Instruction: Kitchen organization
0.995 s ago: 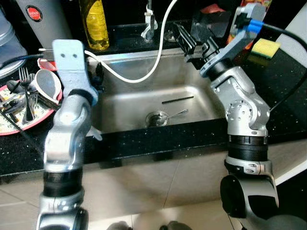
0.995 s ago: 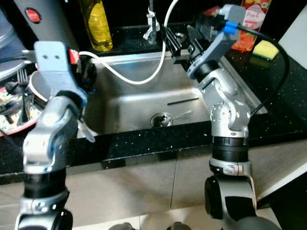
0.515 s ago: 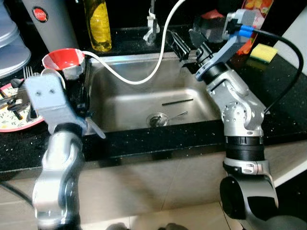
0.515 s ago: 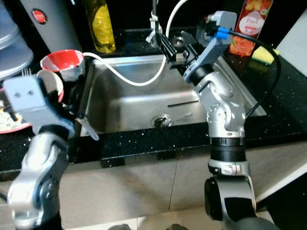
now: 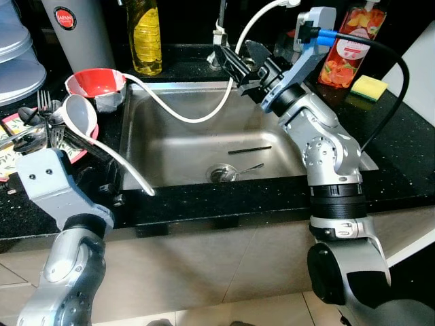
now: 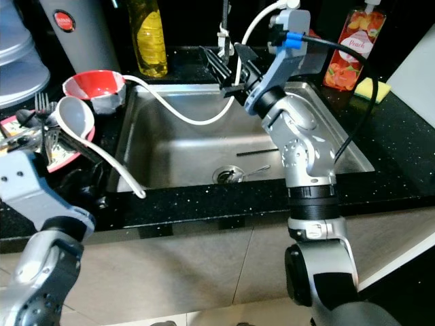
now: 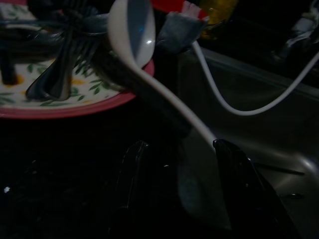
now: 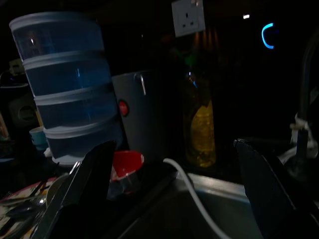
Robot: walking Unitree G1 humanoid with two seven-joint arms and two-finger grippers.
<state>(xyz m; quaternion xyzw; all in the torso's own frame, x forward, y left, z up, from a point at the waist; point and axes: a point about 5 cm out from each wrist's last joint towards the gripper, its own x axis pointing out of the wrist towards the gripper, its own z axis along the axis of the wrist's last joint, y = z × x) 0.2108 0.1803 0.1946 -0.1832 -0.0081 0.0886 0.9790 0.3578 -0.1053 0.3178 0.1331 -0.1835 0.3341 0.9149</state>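
Note:
A white ladle [image 5: 83, 114] rests with its bowl on a red-rimmed plate [image 7: 60, 110] of forks [image 5: 42, 102] on the left of the black counter. Its handle [image 5: 129, 170] slants out over the sink's near corner. My left gripper [image 7: 182, 149] is open at the counter's front edge, and the handle's tip lies clear of the fingertips. My right gripper [image 5: 239, 62] is open above the back edge of the steel sink [image 5: 183, 146], by the faucet [image 5: 219, 37]. A spoon [image 5: 238, 170] and a thin black stick [image 5: 249, 149] lie in the sink.
A red bowl [image 5: 95, 81] sits at the sink's back left corner. Behind it stand a yellow soap bottle [image 5: 146, 34], a grey canister [image 5: 75, 30] and stacked blue tubs [image 5: 17, 47]. A white hose [image 5: 197, 112] crosses the sink. A sponge [image 5: 369, 87] and a pump bottle [image 5: 343, 51] are at the right.
My left arm has dropped back from beside the plate to the counter's front edge, uncovering the ladle. The right gripper has shifted left toward the faucet. The camera has moved too.

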